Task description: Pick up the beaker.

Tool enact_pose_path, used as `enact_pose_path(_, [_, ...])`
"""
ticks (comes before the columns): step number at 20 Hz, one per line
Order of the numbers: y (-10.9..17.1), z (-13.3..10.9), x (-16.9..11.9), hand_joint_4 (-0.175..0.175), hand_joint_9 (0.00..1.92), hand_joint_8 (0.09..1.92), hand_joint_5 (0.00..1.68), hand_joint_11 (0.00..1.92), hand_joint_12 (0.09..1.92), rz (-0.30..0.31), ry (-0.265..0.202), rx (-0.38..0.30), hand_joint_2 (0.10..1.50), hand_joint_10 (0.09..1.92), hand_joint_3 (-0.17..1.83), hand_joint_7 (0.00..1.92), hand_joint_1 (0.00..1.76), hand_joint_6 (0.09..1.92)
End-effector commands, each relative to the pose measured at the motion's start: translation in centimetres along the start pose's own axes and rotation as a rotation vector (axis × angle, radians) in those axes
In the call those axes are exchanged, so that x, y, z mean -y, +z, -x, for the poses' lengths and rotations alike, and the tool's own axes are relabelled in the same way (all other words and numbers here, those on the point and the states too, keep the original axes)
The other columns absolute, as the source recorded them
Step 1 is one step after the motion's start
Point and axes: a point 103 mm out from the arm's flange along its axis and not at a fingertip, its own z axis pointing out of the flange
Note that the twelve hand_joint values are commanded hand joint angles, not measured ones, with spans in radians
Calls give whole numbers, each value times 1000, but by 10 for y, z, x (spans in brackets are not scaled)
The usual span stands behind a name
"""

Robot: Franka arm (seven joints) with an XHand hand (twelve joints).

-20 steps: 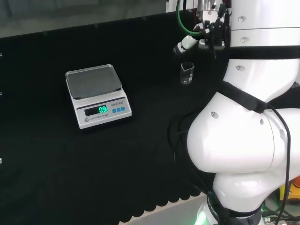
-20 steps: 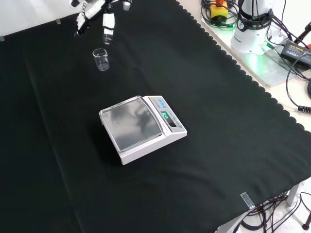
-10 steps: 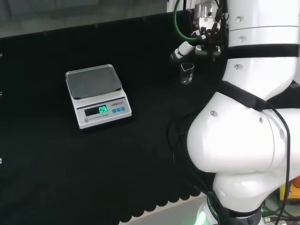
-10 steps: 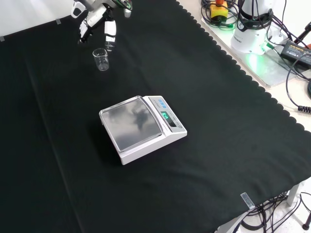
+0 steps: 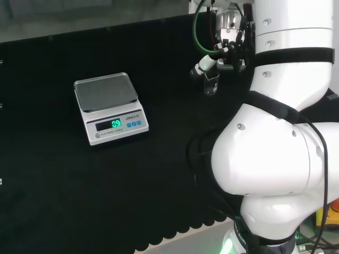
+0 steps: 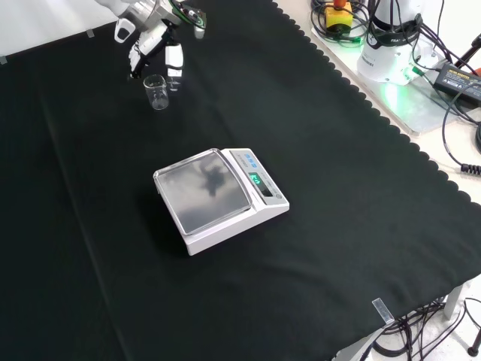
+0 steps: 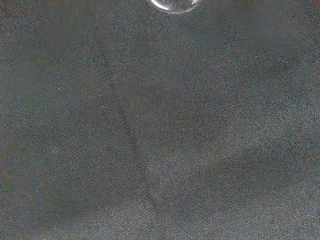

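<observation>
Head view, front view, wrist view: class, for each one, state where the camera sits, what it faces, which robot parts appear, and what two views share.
Head view: behind and above the arm's base, facing the black cloth; white arm links at right.
Front view: at a side of the table, looking down; the black and white hand enters from the top.
Wrist view: at the wrist, facing cloth.
Shared: head and front views both show the small clear glass beaker and the white scale with grey pan.

A white scale (image 6: 222, 198) sits on black cloth (image 6: 338, 173).
</observation>
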Motion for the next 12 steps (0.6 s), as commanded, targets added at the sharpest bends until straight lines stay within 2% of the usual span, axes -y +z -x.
enact_pose_path(1, [9, -5, -8, -88, 0, 827, 268, 69, 1560, -10, 20, 10, 708, 864, 62, 121, 430, 87])
enact_pose_path(6, [9, -6, -9, -97, 82, 845, 325, 284, 1450, 30, 47, 34, 744, 950, 72, 196, 546, 87])
enact_pose_path(9, [10, -7, -10, -107, 366, 847, 459, 542, 1308, 60, 70, 43, 756, 872, 85, 359, 638, 99])
enact_pose_path(12, [11, -9, -10, -113, 641, 825, 554, 798, 1160, 77, 82, 52, 762, 704, 139, 531, 769, 296])
